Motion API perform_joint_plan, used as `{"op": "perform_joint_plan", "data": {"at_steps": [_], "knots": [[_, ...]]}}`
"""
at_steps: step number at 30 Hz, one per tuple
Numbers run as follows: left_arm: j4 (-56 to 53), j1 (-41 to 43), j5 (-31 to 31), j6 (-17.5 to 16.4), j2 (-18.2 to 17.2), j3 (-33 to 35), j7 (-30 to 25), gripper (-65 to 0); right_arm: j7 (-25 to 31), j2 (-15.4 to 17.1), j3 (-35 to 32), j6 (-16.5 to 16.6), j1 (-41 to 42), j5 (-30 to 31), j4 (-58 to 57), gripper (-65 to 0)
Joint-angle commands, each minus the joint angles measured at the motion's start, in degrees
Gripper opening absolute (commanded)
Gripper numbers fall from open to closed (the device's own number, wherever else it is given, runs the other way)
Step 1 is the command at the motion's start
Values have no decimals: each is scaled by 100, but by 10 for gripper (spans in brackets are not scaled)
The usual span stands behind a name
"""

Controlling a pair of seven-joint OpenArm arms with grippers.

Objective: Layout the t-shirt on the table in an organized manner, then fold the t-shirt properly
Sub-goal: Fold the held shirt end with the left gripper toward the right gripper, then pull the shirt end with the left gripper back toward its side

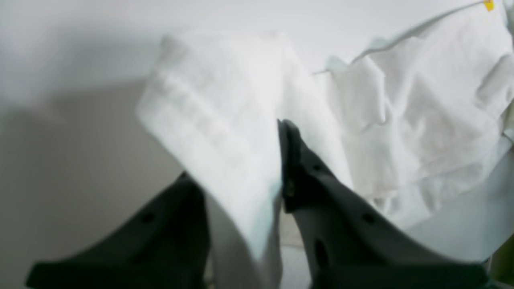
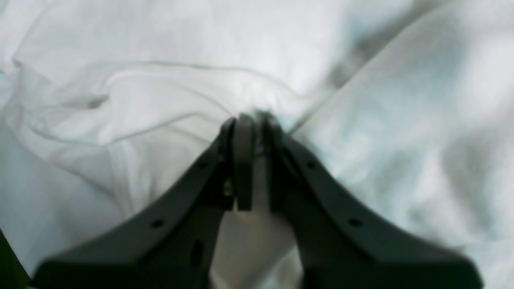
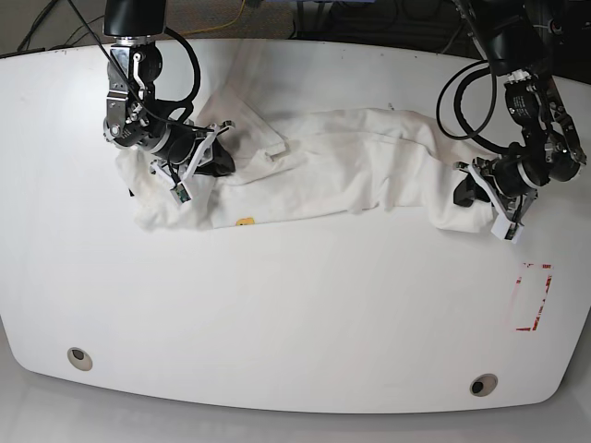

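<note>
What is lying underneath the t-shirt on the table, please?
Only the glossy white table shows around the stretched-out t-shirt. Whatever is beneath the bunched cloth is covered, so nothing more can be told.

robot lab, white table (image 3: pixel 295 314), cables (image 3: pixel 199 14) behind, red tape (image 3: pixel 533 297)

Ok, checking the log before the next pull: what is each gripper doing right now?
Left gripper: closed on a fold of the t-shirt.
Right gripper: closed, pinching the t-shirt.
</note>
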Motion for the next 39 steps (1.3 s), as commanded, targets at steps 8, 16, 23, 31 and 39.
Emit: {"op": "perform_joint_plan", "data": {"at_steps": [8, 16, 23, 31, 39], "knots": [[121, -102, -823, 8, -168, -20, 192, -585, -232, -214, -4, -23, 70, -616, -44, -600], [121, -84, -1351, 386, -238, -11, 200, -585, -232, -381, 23, -23, 97, -950, -52, -601], [112, -67, -1667, 632, -238, 15, 200, -585, -232, -531, 40, -32, 106, -1249, -52, -601], [112, -67, -1676, 641, -1, 112, 200, -585, -223, -583, 49, -32, 106, -1583, -52, -601], [112, -58, -1676, 641, -80, 191, 200, -585, -223, -583, 49, -155, 114, -1583, -52, -601]]}}
